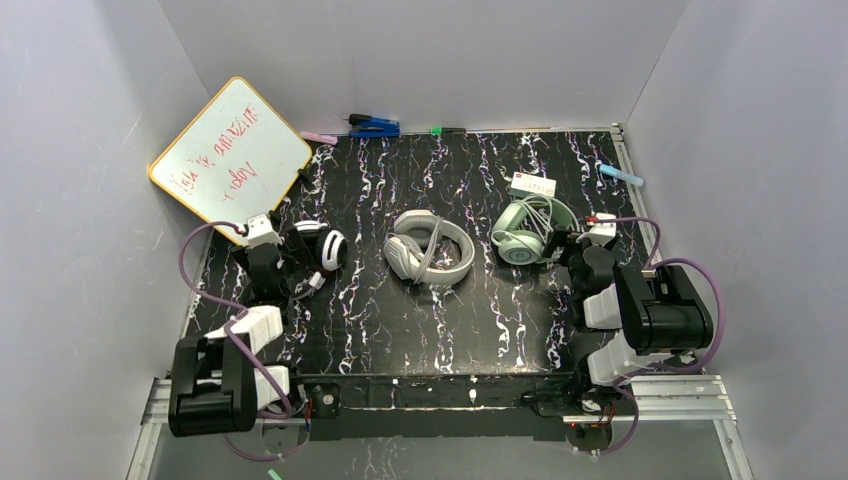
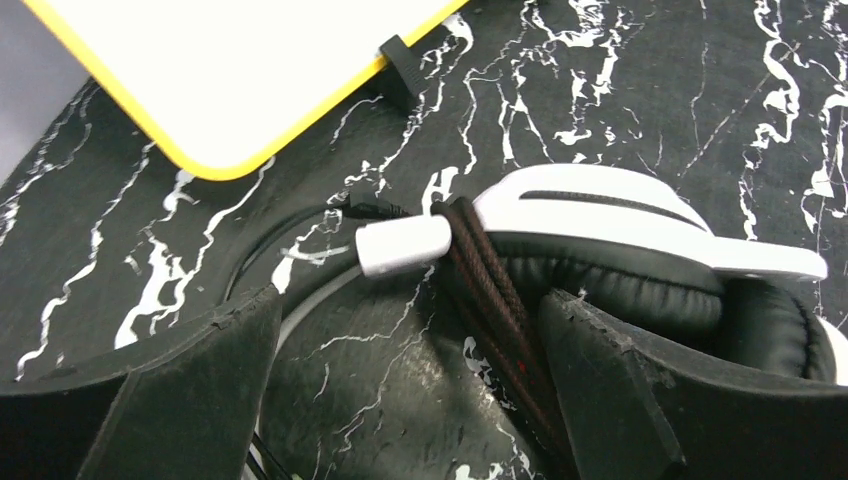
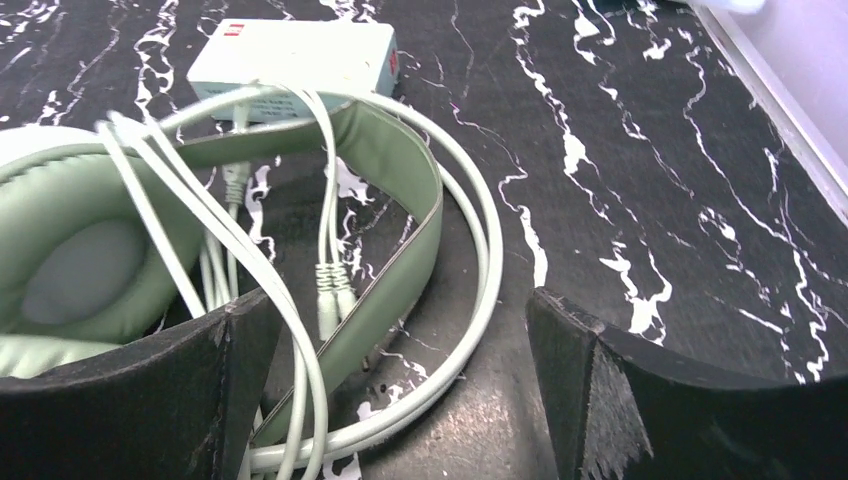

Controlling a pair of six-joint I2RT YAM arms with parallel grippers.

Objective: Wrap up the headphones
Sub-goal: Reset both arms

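Three headsets lie in a row on the black marbled table. The black-and-white headphones (image 1: 322, 246) are at the left; in the left wrist view (image 2: 640, 225) their dark braided cable (image 2: 490, 300) is wound over the band. The light grey headphones (image 1: 428, 248) lie in the middle with their cable across them. The mint-green headphones (image 1: 530, 228) are at the right, their pale cable (image 3: 300, 200) looped over the band and ear cup. My left gripper (image 2: 410, 390) is open just above the black-and-white set. My right gripper (image 3: 400, 390) is open over the green band and cable loop.
A yellow-framed whiteboard (image 1: 230, 160) leans at the back left. A small white box (image 1: 533, 184) lies behind the green headset and shows in the right wrist view (image 3: 295, 55). Blue and pink markers (image 1: 372, 126) lie along the back wall. A metal rail (image 1: 630, 180) edges the table at right.
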